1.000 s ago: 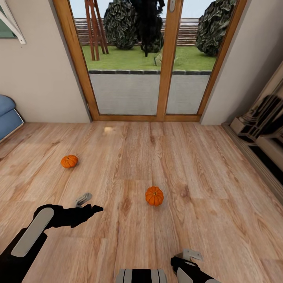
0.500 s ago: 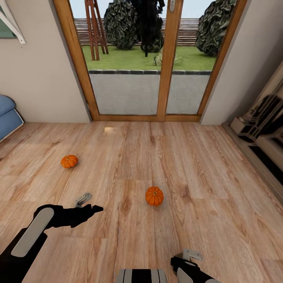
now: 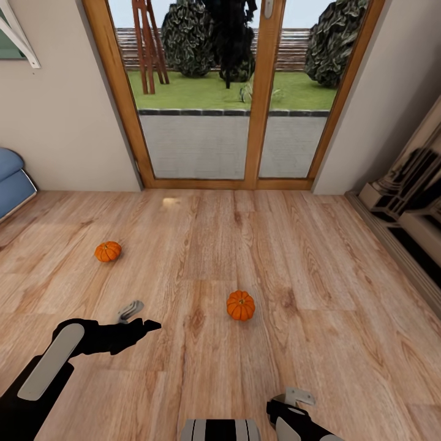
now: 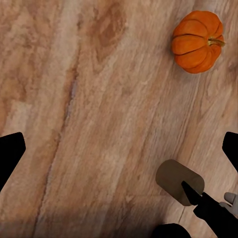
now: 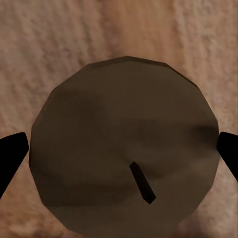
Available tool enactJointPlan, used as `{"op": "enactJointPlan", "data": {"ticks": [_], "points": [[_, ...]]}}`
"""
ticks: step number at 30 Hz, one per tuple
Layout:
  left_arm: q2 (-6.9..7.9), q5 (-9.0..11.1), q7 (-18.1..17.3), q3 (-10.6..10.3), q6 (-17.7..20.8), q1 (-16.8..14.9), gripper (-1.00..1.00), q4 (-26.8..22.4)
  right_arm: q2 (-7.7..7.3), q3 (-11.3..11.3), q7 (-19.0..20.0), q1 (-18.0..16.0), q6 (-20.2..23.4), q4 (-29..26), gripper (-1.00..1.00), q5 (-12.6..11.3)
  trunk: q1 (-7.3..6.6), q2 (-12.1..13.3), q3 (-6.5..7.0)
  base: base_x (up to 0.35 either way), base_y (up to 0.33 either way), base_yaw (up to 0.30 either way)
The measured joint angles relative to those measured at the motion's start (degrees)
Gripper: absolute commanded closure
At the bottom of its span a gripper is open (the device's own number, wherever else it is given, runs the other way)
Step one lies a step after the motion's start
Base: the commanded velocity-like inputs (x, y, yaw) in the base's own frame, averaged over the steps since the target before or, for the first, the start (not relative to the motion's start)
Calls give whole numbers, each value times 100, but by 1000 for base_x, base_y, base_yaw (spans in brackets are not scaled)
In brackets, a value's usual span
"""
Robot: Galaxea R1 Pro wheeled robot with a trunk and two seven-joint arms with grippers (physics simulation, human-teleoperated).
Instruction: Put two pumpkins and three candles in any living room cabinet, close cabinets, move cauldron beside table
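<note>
pumpkins: near pumpkin (image 3: 241,305) mid floor (image 3: 318,294), far pumpkin (image 3: 108,251) further left
left gripper (image 3: 139,317): fingers spread, empty
right gripper (image 5: 119,148): fingers wide, candle (image 5: 124,148) between, grip unclear

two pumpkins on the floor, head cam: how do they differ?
Position: the left pumpkin lies farther from the robot, nearer the wall; the centre pumpkin lies closer, ahead between the arms.
Apparent size: the left pumpkin looks smaller, the centre pumpkin larger, likely only from distance.
Nearest tool: the left tool is roughly as near to either.
Shared: both are orange, ribbed, stemmed, resting free on the wooden floor.
</note>
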Motion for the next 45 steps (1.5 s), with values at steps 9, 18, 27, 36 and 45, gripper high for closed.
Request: {"op": "enactJointPlan", "data": {"ticks": [9, 18, 27, 36, 45], "points": [[-9, 0, 0, -2, 1, -1, -100, 2, 0, 2, 0, 0, -3, 1, 100, -5, 0, 0, 0, 0, 0, 0], [-14, 0, 0, -2, -1, -1, -100, 3, 0, 8, 4, 0, -1, -1, 100, -13, -7, 4, 66, 0, 0, 0], [-12, 1, 0, -2, 1, 1, -100, 5, 0, 15, 4, 0, 0, -2, 100, -3, -13, 6, 110, 0, 0, 0], [-18, 1, 0, -2, -1, 0, -100, 12, 0, 14, 4, 0, -2, -2, 100, -2, -36, 19, 310, 0, 0, 0], [-29, -7, 0, -2, -5, 0, -100, 33, -3, 8, 4, 0, 1, -9, 100, -2, -59, 31, 509, 0, 0, 0]]}}
